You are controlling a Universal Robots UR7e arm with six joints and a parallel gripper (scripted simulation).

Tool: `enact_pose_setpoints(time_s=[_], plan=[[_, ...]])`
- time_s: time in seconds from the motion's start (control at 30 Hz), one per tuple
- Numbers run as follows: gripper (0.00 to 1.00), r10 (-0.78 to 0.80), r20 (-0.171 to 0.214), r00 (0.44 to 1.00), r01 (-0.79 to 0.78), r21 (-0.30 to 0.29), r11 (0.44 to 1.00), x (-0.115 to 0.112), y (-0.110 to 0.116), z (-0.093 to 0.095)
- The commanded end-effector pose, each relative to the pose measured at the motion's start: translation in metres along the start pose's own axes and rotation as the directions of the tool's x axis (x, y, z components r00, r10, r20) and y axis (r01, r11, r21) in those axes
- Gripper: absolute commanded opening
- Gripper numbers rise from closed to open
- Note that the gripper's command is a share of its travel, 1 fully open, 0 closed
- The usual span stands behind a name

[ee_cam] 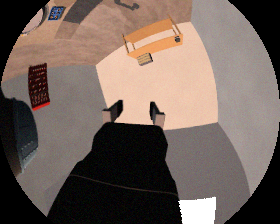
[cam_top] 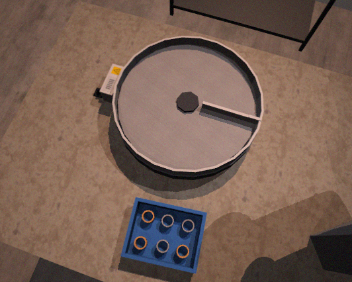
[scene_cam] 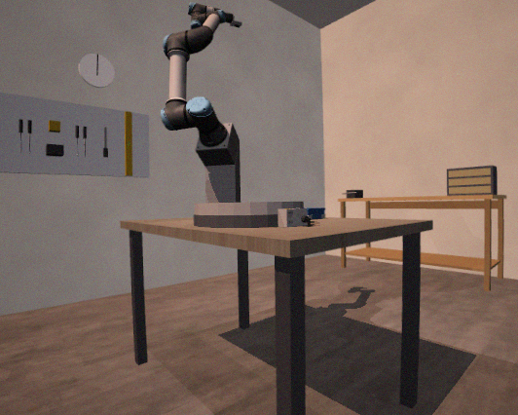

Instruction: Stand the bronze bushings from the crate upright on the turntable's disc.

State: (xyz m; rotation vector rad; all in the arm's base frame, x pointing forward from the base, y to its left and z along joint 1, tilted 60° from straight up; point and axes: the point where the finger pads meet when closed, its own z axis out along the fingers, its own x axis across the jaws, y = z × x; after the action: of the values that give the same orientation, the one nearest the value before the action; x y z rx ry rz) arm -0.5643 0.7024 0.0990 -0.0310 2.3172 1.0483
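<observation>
The blue crate [cam_top: 199, 241] [scene_cam: 317, 212] [ee_cam: 56, 13] holds six upright bushings in two rows. Bronze bushings are at the back left [cam_top: 143, 216], front left [cam_top: 134, 243] and front right [cam_top: 176, 251]. Steel bushings are at the back middle [cam_top: 162, 220], back right [cam_top: 182, 226] and front middle [cam_top: 157, 246]. The turntable's disc [cam_top: 155, 132] carries no bushings. Its dark hub [cam_top: 187, 102] is at the centre. My gripper [scene_cam: 237, 23] [ee_cam: 136, 106] is open and empty, raised high above the table and well away from the crate.
A raised rim [cam_top: 262, 99] surrounds the disc. A straight bar [cam_top: 231, 111] runs from near the hub to the rim at the right. A box with a warning label [cam_top: 109, 81] [scene_cam: 292, 217] is on the turntable's left side. A workbench [scene_cam: 424, 199] stands by the wall.
</observation>
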Motion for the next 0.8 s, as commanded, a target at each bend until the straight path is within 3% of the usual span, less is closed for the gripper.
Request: enact_pose_setpoints(time_s=[0.0, 0.2, 0.27, 0.77], plan=[[1.0, 0.008, 0.012, 1.0, -0.008, 0.016, 1.0, -0.016, 0.006, 0.021], [1.0, 0.02, 0.03, 0.999, -0.021, 0.041, 0.999, -0.04, 0.013, 0.052], [1.0, 0.02, 0.03, 0.999, -0.021, 0.041, 0.999, -0.04, 0.013, 0.052], [1.0, 0.061, 0.096, 0.994, -0.073, 0.127, 0.989, -0.141, 0.026, 0.16]])
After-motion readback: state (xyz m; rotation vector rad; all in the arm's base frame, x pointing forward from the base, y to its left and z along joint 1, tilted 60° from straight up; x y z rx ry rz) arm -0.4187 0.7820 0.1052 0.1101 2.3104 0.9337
